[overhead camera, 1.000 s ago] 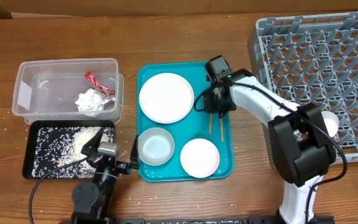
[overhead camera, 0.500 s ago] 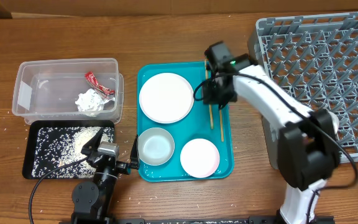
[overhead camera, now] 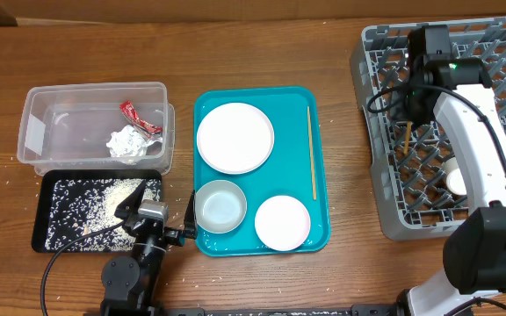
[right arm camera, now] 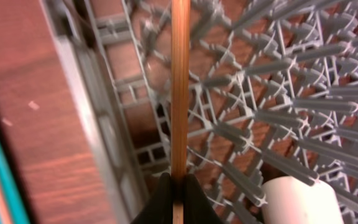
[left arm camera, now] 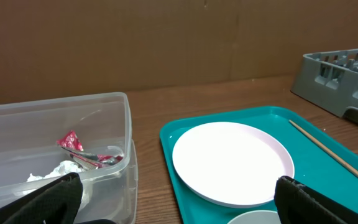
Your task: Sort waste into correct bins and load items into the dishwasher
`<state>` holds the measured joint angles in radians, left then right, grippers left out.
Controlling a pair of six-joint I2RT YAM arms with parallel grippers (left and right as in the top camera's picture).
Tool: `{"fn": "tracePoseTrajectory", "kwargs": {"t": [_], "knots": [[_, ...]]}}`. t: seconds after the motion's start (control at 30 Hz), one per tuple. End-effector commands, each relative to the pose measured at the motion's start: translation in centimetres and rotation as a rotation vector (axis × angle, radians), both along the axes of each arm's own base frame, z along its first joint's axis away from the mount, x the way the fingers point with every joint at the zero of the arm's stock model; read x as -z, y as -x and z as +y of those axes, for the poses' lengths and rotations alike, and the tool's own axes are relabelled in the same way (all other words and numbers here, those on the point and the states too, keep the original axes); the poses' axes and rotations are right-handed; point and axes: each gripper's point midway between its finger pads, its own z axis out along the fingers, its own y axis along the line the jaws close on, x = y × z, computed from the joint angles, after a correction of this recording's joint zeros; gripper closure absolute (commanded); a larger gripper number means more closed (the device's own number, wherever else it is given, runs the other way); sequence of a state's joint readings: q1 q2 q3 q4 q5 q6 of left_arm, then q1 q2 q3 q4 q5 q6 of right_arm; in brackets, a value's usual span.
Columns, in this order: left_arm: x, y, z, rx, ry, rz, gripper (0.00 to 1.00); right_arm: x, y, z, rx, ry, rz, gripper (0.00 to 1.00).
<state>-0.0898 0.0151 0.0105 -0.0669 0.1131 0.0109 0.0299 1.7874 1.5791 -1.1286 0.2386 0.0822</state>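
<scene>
The right gripper (right arm camera: 178,191) is over the rack (overhead camera: 372,180), which sits at the far right corner of the table. Its fingers are pinched tight on one chopstick (right arm camera: 179,93). The stick points down into the rack, close to the rack's left wall. I cannot tell if its tip touches the pegs. A white cup (overhead camera: 456,180) lies in the rack too, near the stick but apart from it.

The other chopstick (overhead camera: 312,154) lies flat on the teal tray (overhead camera: 319,230), along the tray's right side. The teal tray is in the middle of the table. On it are a big plate (overhead camera: 234,138) at the back, a bowl (overhead camera: 220,207) at the front left and a small plate (overhead camera: 282,221) at the front right (all three are white and round). The bowl and the small plate are just beside each other.

The left gripper (overhead camera: 158,210) is held up by the front edge of the table, between the black tray (overhead camera: 42,239) and the teal tray. Its fingers (left arm camera: 51,199) are spread wide and hold nothing.

The clear tub (overhead camera: 32,132) is on the left side of the table. Inside it are the red wrapper (overhead camera: 139,118) and the white tissue (overhead camera: 126,143), close together. The black tray is just in front of the tub, with rice (overhead camera: 95,206) spread in it. A few grains lie on the table near the front edge.
</scene>
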Motion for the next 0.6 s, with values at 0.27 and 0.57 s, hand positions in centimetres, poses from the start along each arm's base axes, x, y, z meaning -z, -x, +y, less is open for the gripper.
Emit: {"fn": "tracePoseTrajectory", "kwargs": {"t": [0.27,0.57], "knots": [[0.0,0.0,0.0,0.001,-0.01,-0.008,0.0,3.0,2.1,2.7,-0.215,0.075,0.131,0.9],[0.0,0.0,0.0,0.001,-0.01,-0.008,0.0,3.4,4.0,11.5,-0.332,-0.013,0.143,0.38]]}}
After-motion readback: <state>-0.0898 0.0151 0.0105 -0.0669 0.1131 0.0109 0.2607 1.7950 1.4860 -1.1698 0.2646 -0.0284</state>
